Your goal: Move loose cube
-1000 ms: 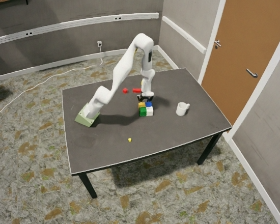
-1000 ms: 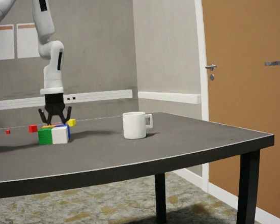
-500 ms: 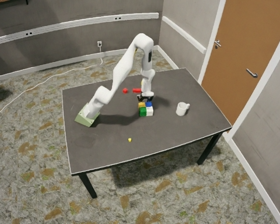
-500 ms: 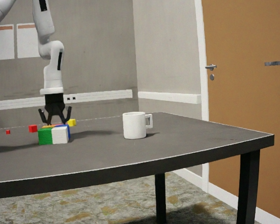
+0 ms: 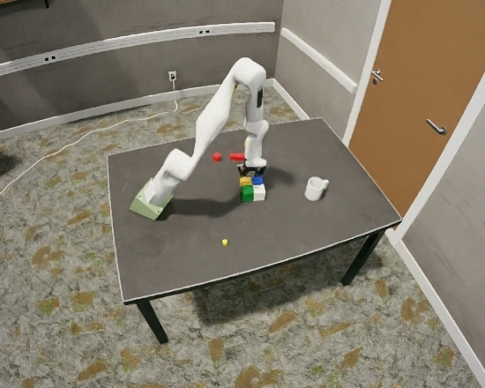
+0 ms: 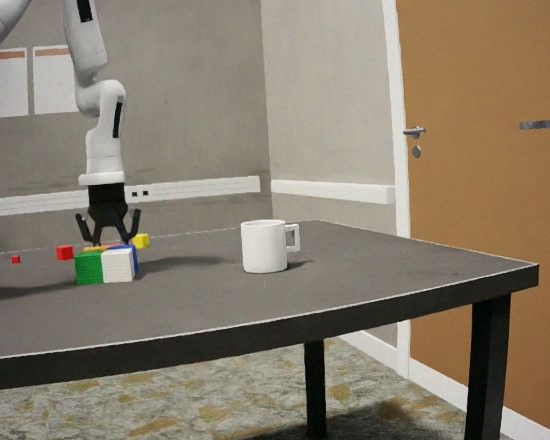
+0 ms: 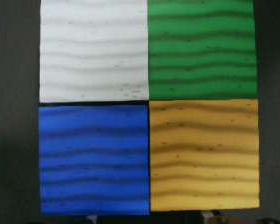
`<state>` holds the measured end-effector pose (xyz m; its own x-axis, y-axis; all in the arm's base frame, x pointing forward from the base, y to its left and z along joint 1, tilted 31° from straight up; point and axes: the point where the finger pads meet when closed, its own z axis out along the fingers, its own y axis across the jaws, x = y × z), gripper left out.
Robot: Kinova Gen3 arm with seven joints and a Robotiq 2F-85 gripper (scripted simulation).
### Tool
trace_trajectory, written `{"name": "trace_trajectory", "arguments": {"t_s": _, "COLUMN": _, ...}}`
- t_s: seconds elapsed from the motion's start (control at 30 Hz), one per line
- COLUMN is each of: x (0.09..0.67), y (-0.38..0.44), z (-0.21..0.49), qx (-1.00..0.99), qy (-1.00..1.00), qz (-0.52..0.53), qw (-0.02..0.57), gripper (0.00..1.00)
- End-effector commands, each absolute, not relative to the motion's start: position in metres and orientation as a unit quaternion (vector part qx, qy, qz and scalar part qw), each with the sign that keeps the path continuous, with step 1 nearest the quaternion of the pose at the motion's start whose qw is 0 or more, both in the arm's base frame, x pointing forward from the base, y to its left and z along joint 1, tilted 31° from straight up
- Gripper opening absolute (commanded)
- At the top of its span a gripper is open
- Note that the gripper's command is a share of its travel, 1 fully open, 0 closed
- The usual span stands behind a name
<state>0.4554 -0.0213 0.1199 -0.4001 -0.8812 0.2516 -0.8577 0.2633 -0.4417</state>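
Four cubes sit together as a tight square on the table (image 5: 293, 229): white (image 5: 258, 192) (image 6: 117, 265) (image 7: 93, 50), green (image 5: 247, 193) (image 6: 88, 267) (image 7: 201, 47), blue (image 5: 257, 180) (image 6: 133, 255) (image 7: 93, 157) and yellow (image 5: 245, 181) (image 6: 96, 248) (image 7: 203, 152). In the wrist view their faces meet with only thin dark seams. My gripper (image 5: 250, 171) (image 6: 108, 239) hangs straight down just above the blue and yellow cubes. Its fingers stand partly open with nothing between them.
A white mug (image 5: 315, 189) (image 6: 264, 246) stands to the right of the cubes. Two red blocks (image 5: 216, 157) (image 5: 236, 156) lie behind the square, and a small yellow cube (image 5: 225, 242) lies near the front. The arm's base (image 5: 151, 205) sits at the table's left.
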Motion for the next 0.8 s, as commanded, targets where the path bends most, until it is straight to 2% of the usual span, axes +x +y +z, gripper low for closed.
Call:
{"name": "trace_trajectory", "arguments": {"t_s": 0.0, "x": 0.4554, "y": -0.0213, "z": 0.1203, "qx": -0.547, "qy": 0.794, "qz": -0.263, "qw": 0.023, "gripper": 0.56}}
{"name": "trace_trajectory", "arguments": {"t_s": 0.77, "x": 0.4542, "y": -0.0239, "z": 0.1211, "qx": -0.547, "qy": 0.795, "qz": -0.263, "qw": 0.023, "gripper": 0.56}}
